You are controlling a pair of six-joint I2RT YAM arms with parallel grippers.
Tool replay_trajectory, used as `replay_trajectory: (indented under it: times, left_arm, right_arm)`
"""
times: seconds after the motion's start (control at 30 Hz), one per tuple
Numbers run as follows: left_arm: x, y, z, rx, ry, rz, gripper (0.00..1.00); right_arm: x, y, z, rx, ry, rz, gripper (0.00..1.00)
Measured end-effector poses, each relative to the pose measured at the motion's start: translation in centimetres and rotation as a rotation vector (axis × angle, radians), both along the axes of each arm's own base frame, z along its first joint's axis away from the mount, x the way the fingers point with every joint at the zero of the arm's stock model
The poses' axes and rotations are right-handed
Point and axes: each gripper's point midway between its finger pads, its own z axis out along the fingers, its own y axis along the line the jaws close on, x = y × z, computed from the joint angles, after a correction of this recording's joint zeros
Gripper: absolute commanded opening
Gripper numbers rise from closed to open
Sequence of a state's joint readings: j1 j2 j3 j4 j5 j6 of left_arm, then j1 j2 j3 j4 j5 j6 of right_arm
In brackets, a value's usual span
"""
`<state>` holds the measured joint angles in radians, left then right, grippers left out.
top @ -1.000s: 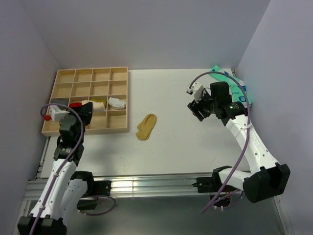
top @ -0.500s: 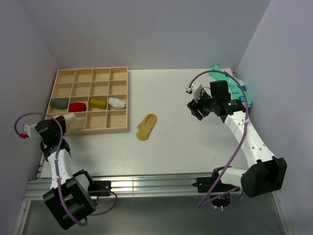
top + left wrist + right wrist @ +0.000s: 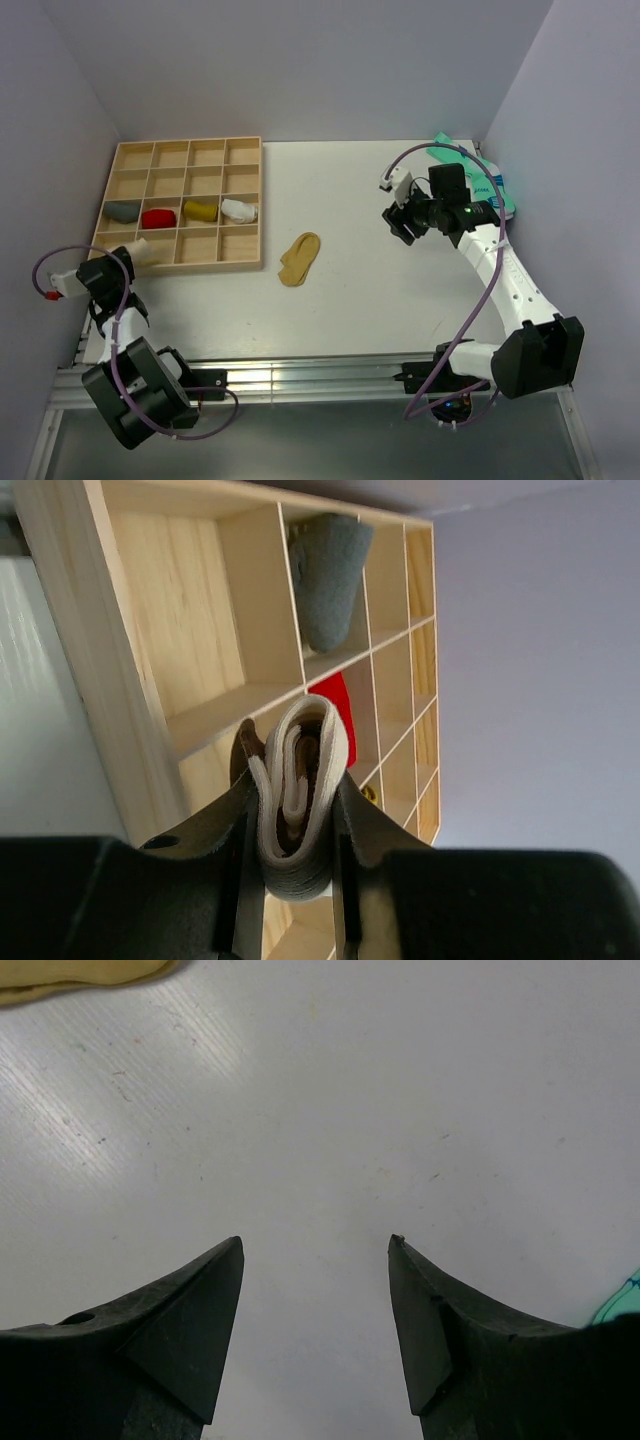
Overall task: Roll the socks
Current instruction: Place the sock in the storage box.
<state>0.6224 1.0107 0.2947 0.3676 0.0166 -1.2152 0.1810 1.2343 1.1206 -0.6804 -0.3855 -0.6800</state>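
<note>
Left jaws were clamped on the rolled beige brown-banded fabric sock (image 3: 298, 785) by the counter's (image 3: 350, 290) near-left corner, probably to slot it into the gridded wooden tray (image 3: 75, 640), while right jaws hung open, empty, near the right edge, mustard-yellow ankle sock (image 3: 299, 258) lying unrolled mid-counter.

One wooden tray (image 3: 262, 200) stands on the counter (image 3: 350, 300), split into sixteen compartments, four by four. Its third row from the back holds four rolled-up socks, one per compartment: one grey roll (image 3: 124, 211), one red roll (image 3: 158, 217), one yellow roll (image 3: 200, 210), one white roll (image 3: 238, 209). A fifth, one beige roll (image 3: 300, 770), is pinched in the left hand (image 3: 292, 810) at the tray's near left corner. That makes five rolled against one flat yellow sock (image 3: 299, 258) lying loose to the tray's right. One teal packet (image 3: 490, 185) lies well off to the tray's far right. Two hands in all; the right hand (image 3: 315, 1250) stands spread.
</note>
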Motion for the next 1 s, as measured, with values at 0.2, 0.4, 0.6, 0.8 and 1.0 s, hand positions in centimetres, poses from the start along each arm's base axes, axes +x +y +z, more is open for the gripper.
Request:
replay_trajectory:
  times: [0.2,0.4,0.6,0.8,1.0]
  left_arm:
    - [0.1,1.3,-0.4,-0.002,-0.034,0.065,0.00]
    - [0.4,2.6,-1.4,-0.031,-0.043,0.107,0.00]
    - [0.4,3.8,-1.3,-0.034,-0.071,0.141,0.00]
    - [0.7,5.0,-0.8,-0.032,-0.096,0.165,0.00]
    - [1.1,5.7,-1.3,-0.038,-0.093,0.177,0.00]
  right_arm:
    - [0.2,-0.7,0.0,-0.017,-0.005,-0.011,0.67]
    - [0.9,-1.4,1.5,-0.026,-0.029,-0.035,0.67]
    - [1.1,-1.5,3.0,-0.023,-0.045,-0.039,0.67]
    - [1.2,-1.5,4.0,-0.020,-0.047,-0.042,0.67]
    - [1.3,-1.4,4.1,-0.021,-0.031,-0.043,0.67]
